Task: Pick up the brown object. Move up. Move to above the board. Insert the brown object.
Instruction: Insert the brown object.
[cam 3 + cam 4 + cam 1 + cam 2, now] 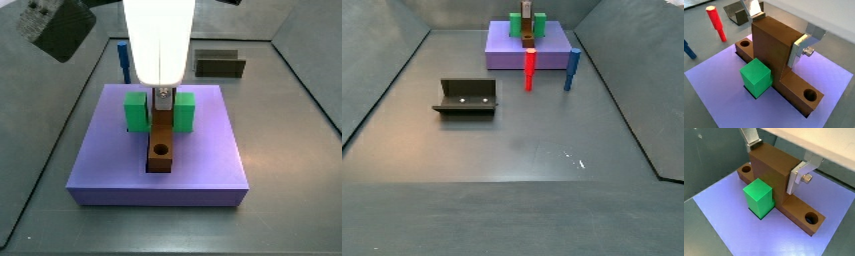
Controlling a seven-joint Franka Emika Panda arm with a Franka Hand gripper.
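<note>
The brown object (774, 50) stands as an upright slab between my gripper's (776, 37) silver fingers (799, 50), which are shut on its top. Its long lower part (801, 213), with a round hole near each end, lies along the middle of the lavender board (724, 95), tight against the green block (755, 75). Both wrist views show this. In a side view the gripper (162, 97) comes straight down between the green block's two arms (136, 110). From there the brown object (160, 140) runs toward the board's (107, 150) front edge, one hole showing.
A red peg (531, 68) and a blue peg (572, 68) stand on the grey floor just off the board (509, 50). The fixture (466, 97) sits on the floor farther away. Grey walls enclose the floor.
</note>
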